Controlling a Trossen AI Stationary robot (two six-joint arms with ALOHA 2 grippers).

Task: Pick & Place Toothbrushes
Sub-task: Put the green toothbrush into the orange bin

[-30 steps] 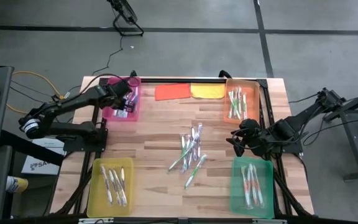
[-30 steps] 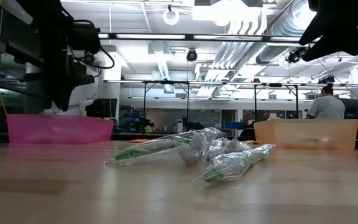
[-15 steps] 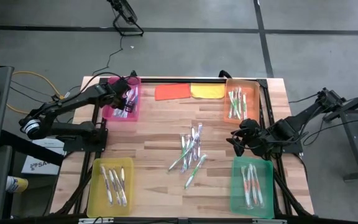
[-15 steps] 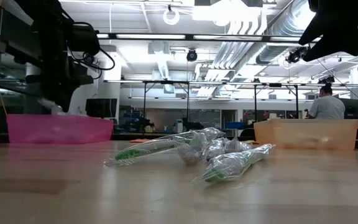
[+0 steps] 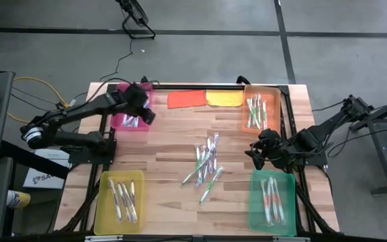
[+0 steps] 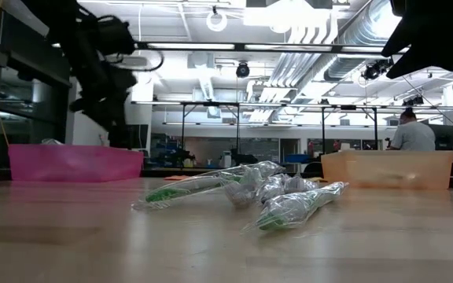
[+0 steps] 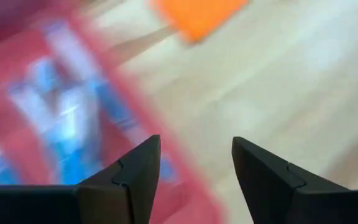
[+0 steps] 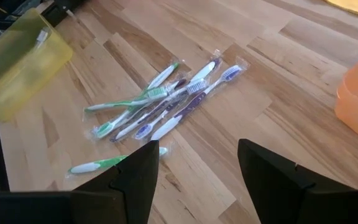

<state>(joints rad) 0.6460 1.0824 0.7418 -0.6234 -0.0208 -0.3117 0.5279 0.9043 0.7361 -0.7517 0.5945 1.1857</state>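
I'm hovering left gripper (image 5: 142, 102) over pink tray (image 5: 121, 121) (10 o'clock) — fingers apart, empty; right gripper (image 5: 259, 153) idling, spread.

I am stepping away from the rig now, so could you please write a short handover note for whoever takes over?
Left gripper: open and empty, at the pink tray, which holds blue toothbrushes.
Right gripper: open and empty, between the orange tray and the green tray.
Done: toothbrushes lie in the pink, orange, green and yellow trays.
Left: a loose pile of wrapped toothbrushes at mid-table, green, blue and purple, not yet sorted.
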